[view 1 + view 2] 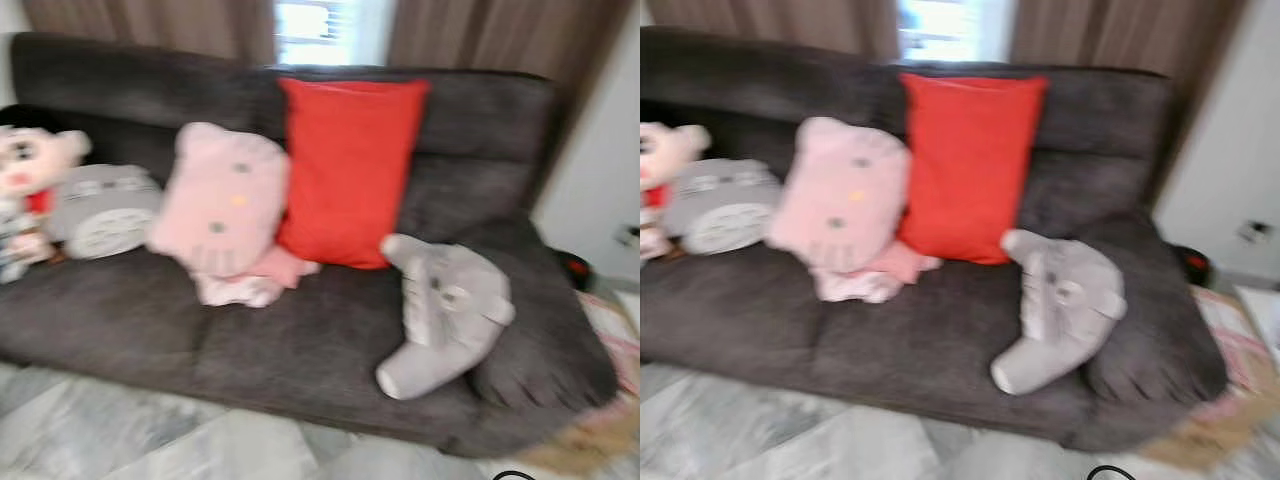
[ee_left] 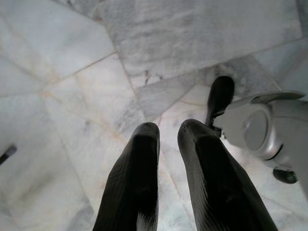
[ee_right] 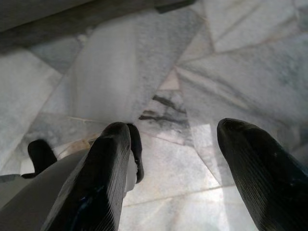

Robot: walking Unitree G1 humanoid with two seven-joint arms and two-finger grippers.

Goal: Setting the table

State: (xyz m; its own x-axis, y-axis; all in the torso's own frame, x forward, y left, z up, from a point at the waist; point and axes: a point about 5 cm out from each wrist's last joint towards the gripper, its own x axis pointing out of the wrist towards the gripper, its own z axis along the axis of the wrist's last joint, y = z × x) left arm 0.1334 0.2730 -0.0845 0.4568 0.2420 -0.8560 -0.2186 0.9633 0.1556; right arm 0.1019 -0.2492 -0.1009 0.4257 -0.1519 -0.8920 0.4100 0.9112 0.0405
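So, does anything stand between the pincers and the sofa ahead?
Nothing visible does. The left pincer and right pincer hang over marble floor. The sofa holds a red cushion and plush toys, nothing for table setting.

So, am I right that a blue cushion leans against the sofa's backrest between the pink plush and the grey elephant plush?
Not quite: the cushion is red, not blue, as the left eye view shows. The rest holds: it leans against the backrest of the sofa, between the pink plush and the grey elephant plush.
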